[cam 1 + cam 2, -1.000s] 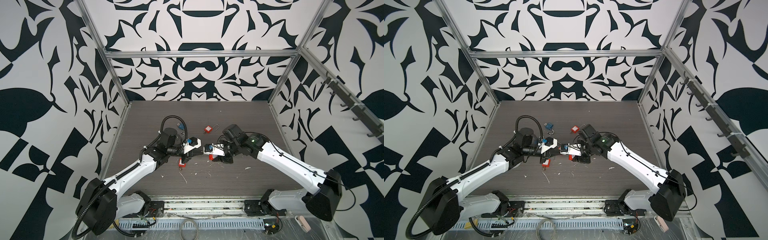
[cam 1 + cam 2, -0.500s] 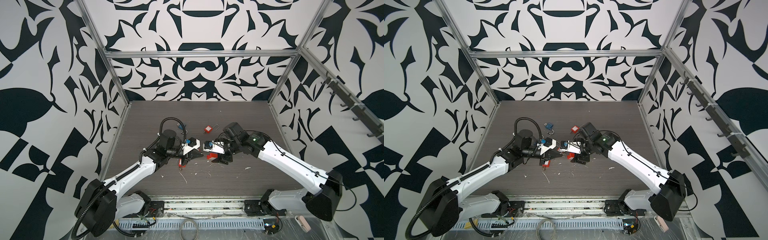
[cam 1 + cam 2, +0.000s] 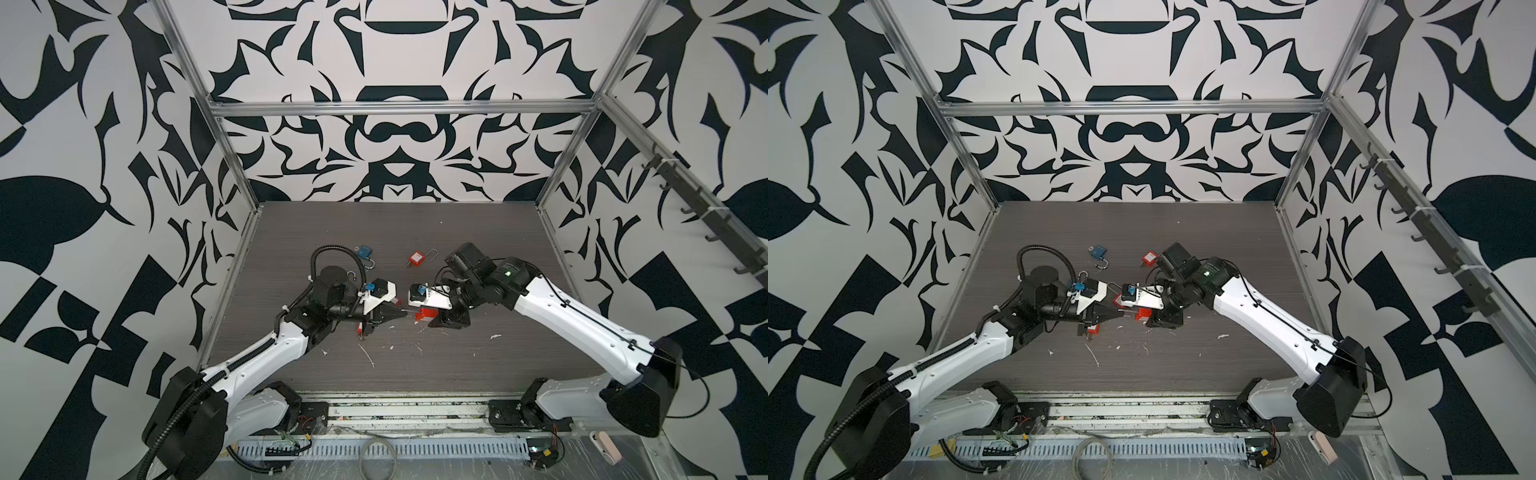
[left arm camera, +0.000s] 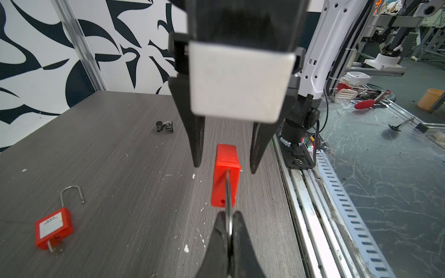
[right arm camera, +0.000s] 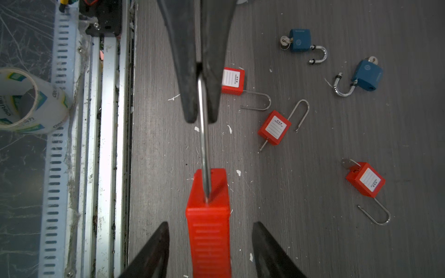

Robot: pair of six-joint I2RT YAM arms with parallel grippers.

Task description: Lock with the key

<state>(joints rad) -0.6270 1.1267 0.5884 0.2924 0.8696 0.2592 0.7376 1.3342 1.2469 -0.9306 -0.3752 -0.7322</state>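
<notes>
— Between our two grippers, over the counter (image 5: 313, 240), hangs the red padlock (image 5: 208, 231). Its keyhole end is cut off at the frame edge in the right wrist view and hidden behind the body in the left wrist view, so we cannot tell whether a key sits there.

— Our left gripper (image 4: 230, 216) is clamped on the shackle (image 5: 203, 144). Our right gripper (image 5: 209, 226) stands apart, one finger on either side of the body, with a gap on both sides.

Red ribbed plastic padlock (image 5: 209, 231), shiny metal shackle (image 5: 204, 144), matt grey wood-grain tabletop (image 5: 301, 240), glossy tape roll (image 5: 48, 113)
</notes>
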